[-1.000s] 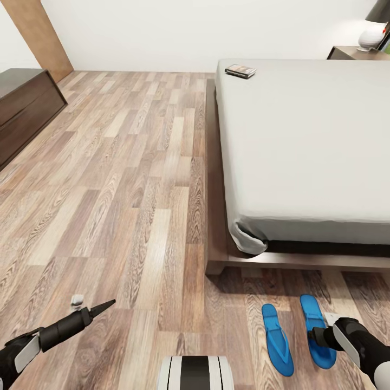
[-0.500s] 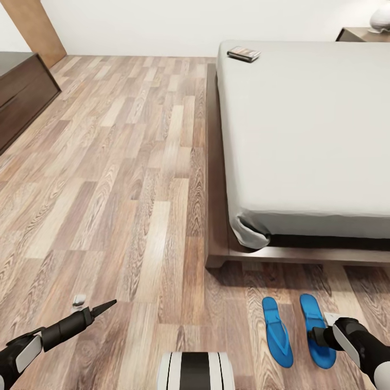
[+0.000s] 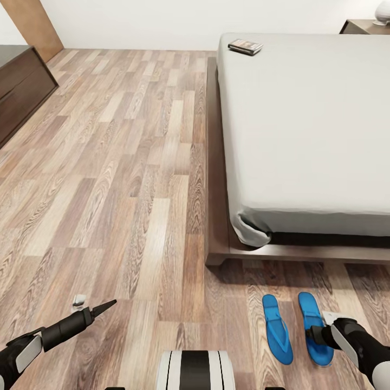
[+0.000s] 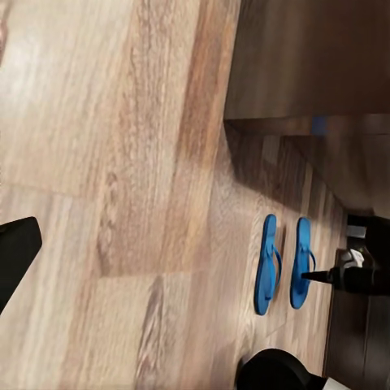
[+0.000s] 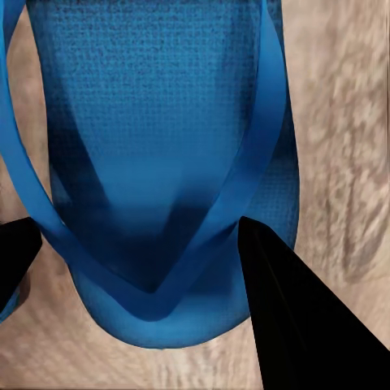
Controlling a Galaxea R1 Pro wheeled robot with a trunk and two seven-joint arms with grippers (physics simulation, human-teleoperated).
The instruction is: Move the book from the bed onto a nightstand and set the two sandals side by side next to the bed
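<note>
Both sandals lie side by side on the floor just beside the bed; the book rests on it. Right pincer straddles one sandal, apart; left pincer apart.

I see open floor along the bed; its frame corner blocks beyond the sandals.

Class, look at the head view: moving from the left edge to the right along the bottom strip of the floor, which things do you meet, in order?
Left hand → left sandal → right sandal → right hand.
</note>
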